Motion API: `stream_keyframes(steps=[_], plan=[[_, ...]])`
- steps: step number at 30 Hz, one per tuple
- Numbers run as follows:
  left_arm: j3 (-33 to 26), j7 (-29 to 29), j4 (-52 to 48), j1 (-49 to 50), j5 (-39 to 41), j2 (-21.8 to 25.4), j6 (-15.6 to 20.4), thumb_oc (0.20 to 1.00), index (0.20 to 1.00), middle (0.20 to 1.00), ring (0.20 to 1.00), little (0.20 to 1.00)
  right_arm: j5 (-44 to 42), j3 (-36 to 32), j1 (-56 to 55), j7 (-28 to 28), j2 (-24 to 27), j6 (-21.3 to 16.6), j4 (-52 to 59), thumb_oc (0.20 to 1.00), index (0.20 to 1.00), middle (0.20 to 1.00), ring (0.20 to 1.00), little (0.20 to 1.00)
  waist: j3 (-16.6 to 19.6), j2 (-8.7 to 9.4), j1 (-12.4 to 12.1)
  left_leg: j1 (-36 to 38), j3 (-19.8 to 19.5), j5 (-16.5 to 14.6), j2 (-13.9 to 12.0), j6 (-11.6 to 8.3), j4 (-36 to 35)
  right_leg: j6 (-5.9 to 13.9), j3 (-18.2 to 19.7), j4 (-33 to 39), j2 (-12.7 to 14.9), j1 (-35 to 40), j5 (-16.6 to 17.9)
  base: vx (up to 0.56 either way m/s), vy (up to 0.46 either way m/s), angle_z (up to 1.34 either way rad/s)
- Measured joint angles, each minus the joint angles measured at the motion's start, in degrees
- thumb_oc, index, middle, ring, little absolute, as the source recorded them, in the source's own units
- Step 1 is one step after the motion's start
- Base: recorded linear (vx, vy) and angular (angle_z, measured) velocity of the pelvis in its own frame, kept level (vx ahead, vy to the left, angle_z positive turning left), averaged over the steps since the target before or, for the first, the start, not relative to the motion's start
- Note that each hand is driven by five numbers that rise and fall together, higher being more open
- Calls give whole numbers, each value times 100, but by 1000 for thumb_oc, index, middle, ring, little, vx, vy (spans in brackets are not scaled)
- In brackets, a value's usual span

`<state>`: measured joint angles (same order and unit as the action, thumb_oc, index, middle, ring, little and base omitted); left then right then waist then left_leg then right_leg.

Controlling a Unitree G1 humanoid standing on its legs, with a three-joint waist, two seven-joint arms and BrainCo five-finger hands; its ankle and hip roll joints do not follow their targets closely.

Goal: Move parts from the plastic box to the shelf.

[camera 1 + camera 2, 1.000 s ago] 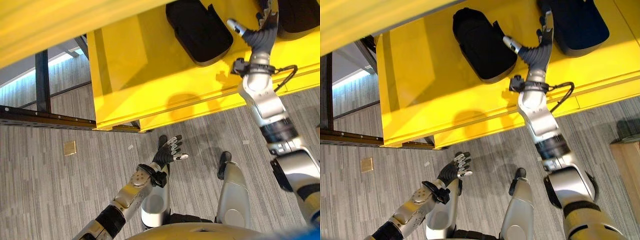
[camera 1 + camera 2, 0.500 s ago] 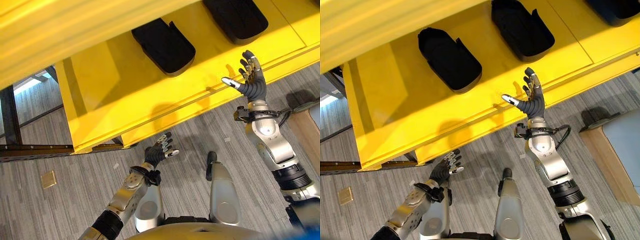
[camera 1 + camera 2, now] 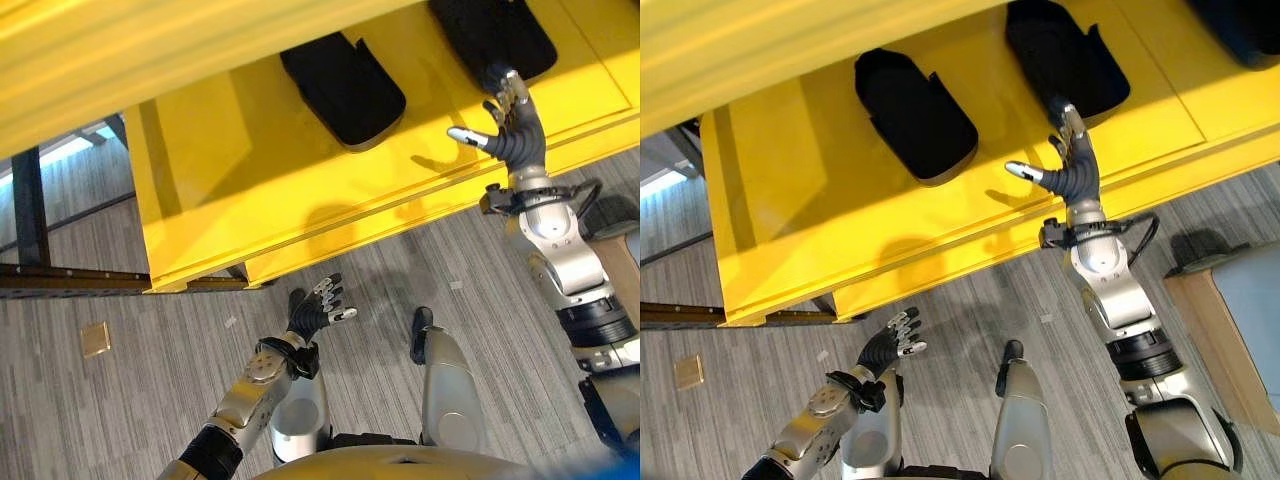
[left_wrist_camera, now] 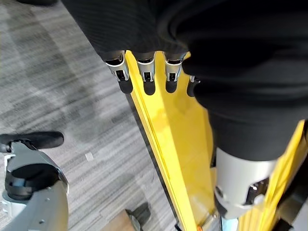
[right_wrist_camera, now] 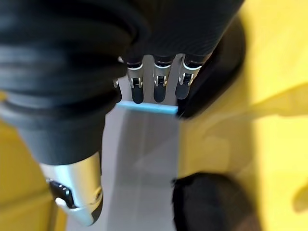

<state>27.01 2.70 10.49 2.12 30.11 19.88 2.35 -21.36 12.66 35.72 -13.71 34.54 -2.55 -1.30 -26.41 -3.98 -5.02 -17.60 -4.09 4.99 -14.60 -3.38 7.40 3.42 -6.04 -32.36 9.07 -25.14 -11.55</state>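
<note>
Grey streaky carpet floor point(image 3: 130, 400), running under and in front of the yellow unit. One small square tan plate point(image 3: 96, 339), lying flat on the floor well out to the left; a dark metal rail point(image 3: 60, 280) with a dark upright post point(image 3: 30, 205) at left, beside the yellow unit's end. Pale wooden-edged platform corner point(image 3: 1230, 330) at right edge, on the floor.

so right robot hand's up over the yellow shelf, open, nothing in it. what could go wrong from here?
1. The right robot hand is open and spread beside a black part on the yellow shelf; reaching further could nudge that part.
2. Its arm crosses the shelf's front edge, so lowering it might catch on that edge.
3. The left robot hand hangs open and low over the floor, just in front of the shelf; stepping closer may bump it.
</note>
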Motion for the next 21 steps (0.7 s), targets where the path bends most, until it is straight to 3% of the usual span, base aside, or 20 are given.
stream_keyframes(steps=[7, 12, 21], plan=[[15, 196, -72, -58, -32, 142, -193, 1000, 1000, 1000, 1000, 1000, -33, 206, 542, 54, 0, 280, -776, 1000, 1000, 1000, 1000, 1000, -24, -42, -101, -150, -143, 2, 75, -3, 109, 54, -104, -113, 91, -40, -81, -23, -46, 11], [60, 240, -73, -126, -29, 214, -203, 1000, 1000, 1000, 1000, 1000, 17, 391, 1023, 148, 13, 426, -1189, 1000, 1000, 1000, 1000, 1000, -64, -112, -215, -283, -222, 21, 70, 27, 123, -25, -136, -303, 92, -227, -171, -30, -47, 4], [218, 330, -66, -162, -28, 273, -204, 1000, 1000, 1000, 1000, 1000, 16, 333, 1186, -669, -50, 611, -1842, 1000, 1000, 1000, 1000, 1000, -279, -134, -222, -389, -263, 71, 74, -25, 110, -51, -159, -380, 105, -354, -186, -11, -8, 2]])
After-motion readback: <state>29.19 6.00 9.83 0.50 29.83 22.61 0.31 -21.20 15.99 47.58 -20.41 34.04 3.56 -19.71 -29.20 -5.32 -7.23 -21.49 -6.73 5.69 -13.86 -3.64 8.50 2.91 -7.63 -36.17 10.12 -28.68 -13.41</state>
